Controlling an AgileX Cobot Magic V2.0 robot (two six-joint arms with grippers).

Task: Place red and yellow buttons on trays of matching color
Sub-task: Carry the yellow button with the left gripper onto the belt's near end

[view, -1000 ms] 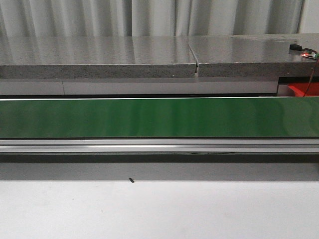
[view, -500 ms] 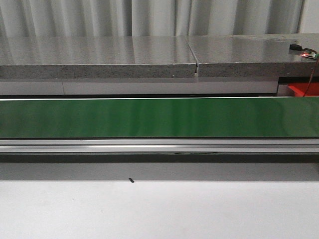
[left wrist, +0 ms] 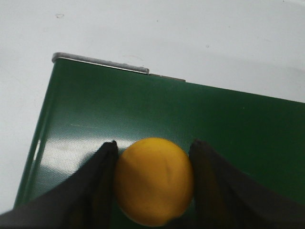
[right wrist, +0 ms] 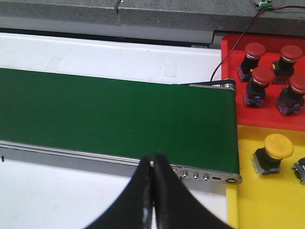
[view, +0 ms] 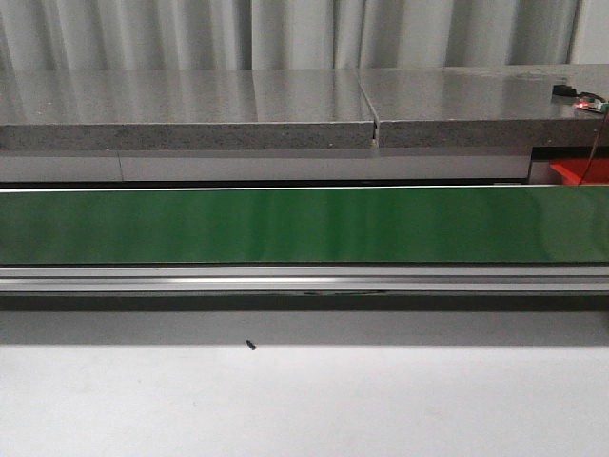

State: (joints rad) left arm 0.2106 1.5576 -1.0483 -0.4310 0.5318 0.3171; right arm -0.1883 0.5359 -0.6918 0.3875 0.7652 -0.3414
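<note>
Left gripper [left wrist: 153, 179]: its two dark fingers [left wrist: 97, 183] stand on either side of a yellow button [left wrist: 153, 181], each pad right against the cap, so it appears to be clamped on it (the lower part of the cap runs out of the frame, so the contact further down cannot be checked).

Yellow button: a round, smooth yellow cap held between the left fingers, directly above the green belt [left wrist: 190, 119], close to that belt's end with the metal roller edge [left wrist: 100, 63] just beyond the fingertips.

Right gripper [right wrist: 153, 191]: fingers pressed together with nothing between them, hanging over the near rail [right wrist: 95, 160] of the conveyor.

Green belt, right end: runs away ahead of the right fingertips; bare of any button.

Red tray [right wrist: 228, 71]: beyond the belt's end, ahead and to the side of the right gripper; four red buttons [right wrist: 255, 53] stand in it, close together.

Yellow tray [right wrist: 248, 200]: nearer the right gripper than the red one, touching it edge to edge; one yellow-capped button [right wrist: 272, 151] lies tilted in it, and part of another item shows at the frame edge, too cropped to name.

Front view: only the conveyor [view: 304, 226], the grey slabs [view: 190, 109] behind it, a curtain, a cable, a corner of the red tray and the white table [view: 304, 400]; neither arm shows.
</note>
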